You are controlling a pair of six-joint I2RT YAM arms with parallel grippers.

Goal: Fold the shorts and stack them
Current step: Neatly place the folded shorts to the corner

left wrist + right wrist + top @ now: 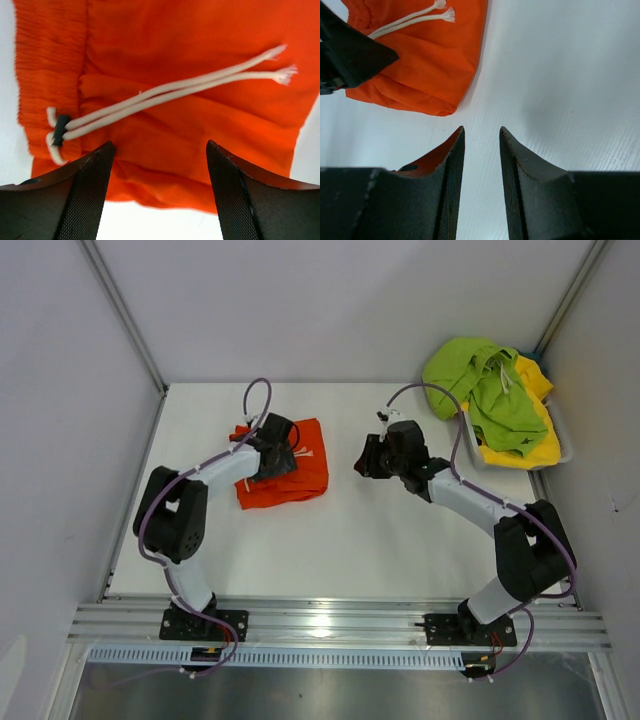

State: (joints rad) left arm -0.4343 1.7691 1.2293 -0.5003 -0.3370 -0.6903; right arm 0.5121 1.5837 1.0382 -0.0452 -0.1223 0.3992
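Observation:
Folded orange shorts (295, 477) lie on the white table left of centre, their white drawstrings (175, 92) on top. My left gripper (277, 454) hovers over their left half, jaws wide open with only fabric below (160, 145). Over the bare table to the right of the orange shorts (427, 55), my right gripper (366, 457) hangs with a narrow gap between its fingers and nothing in it (481, 132). Lime green shorts (487, 390) and yellow shorts (532, 445) are heaped in a tray at the back right.
The grey tray (562, 435) holding the heap sits against the right wall. White walls close in the table on the left, back and right. An aluminium rail (330, 625) with both arm bases runs along the near edge.

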